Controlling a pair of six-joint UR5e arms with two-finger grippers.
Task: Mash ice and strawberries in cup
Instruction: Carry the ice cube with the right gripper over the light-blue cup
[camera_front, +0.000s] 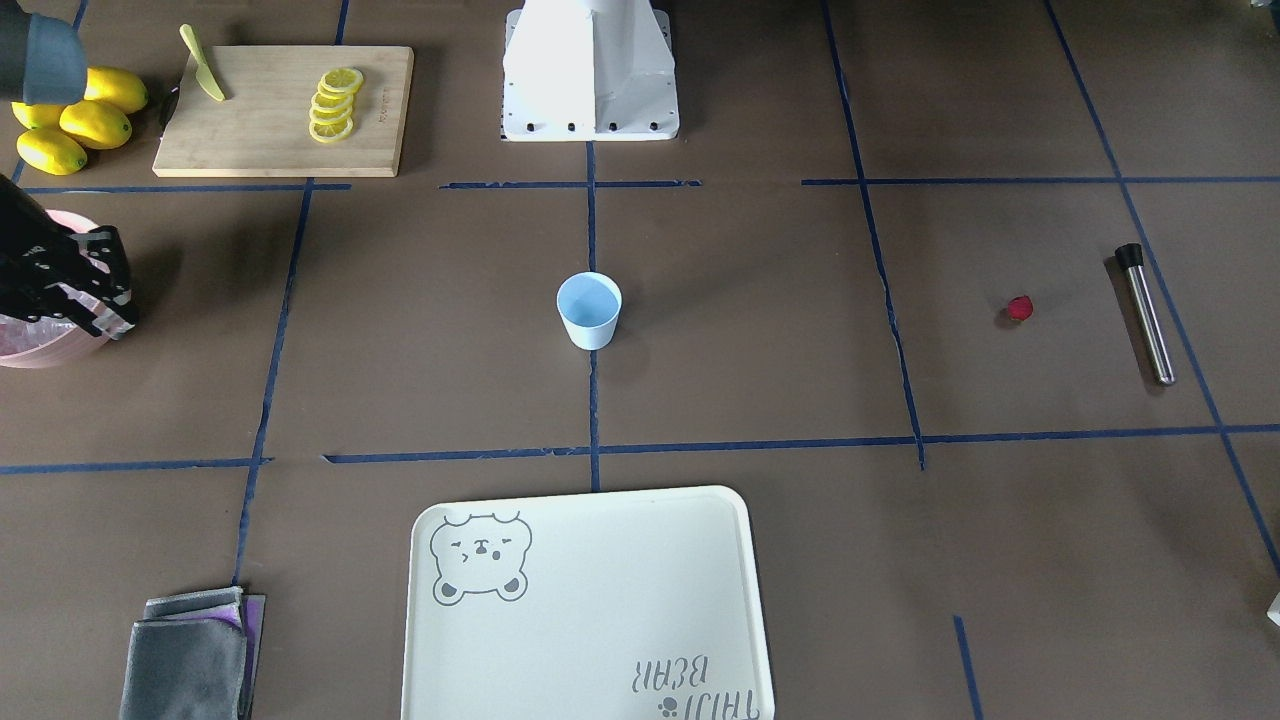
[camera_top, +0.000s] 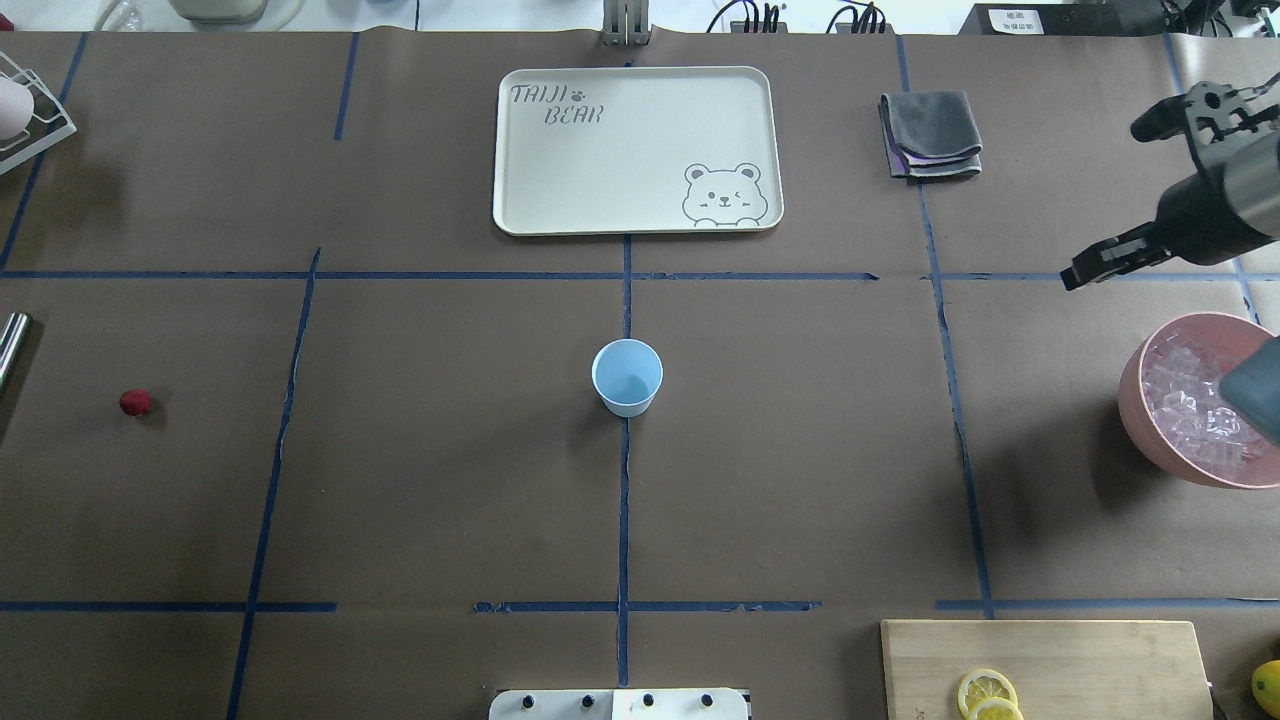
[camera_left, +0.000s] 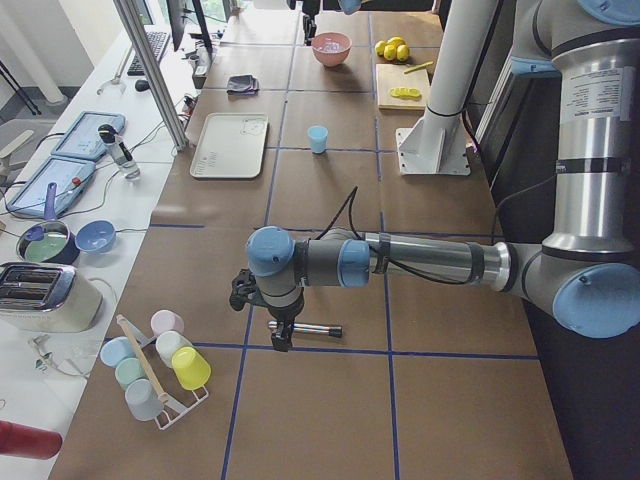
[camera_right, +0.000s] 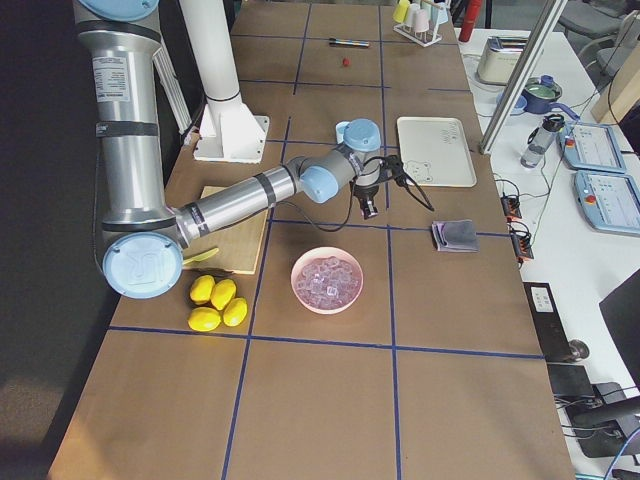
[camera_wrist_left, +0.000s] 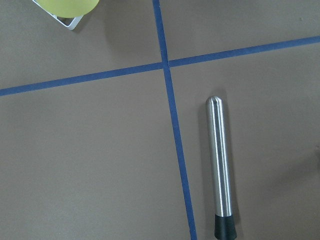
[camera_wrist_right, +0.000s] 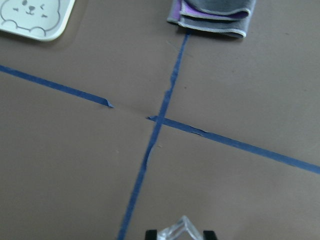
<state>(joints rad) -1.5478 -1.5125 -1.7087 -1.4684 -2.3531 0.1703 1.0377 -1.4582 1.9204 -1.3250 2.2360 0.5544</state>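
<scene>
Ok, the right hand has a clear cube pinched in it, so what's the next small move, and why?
Probably carry the right hand across to just above the light blue cup. An ice cube sits between its fingertips, over bare table near the pink bowl, and the cup looks empty.

Table (camera_front: 760, 330) matt brown paper, blue tape lines (camera_front: 700, 447). Cup (camera_front: 589, 310) smooth plastic; rod (camera_wrist_left: 220, 165) brushed metal, black matt cap (camera_wrist_left: 225, 227). Board (camera_front: 270, 110) bare wood, ice (camera_wrist_right: 182, 229) glassy.
</scene>
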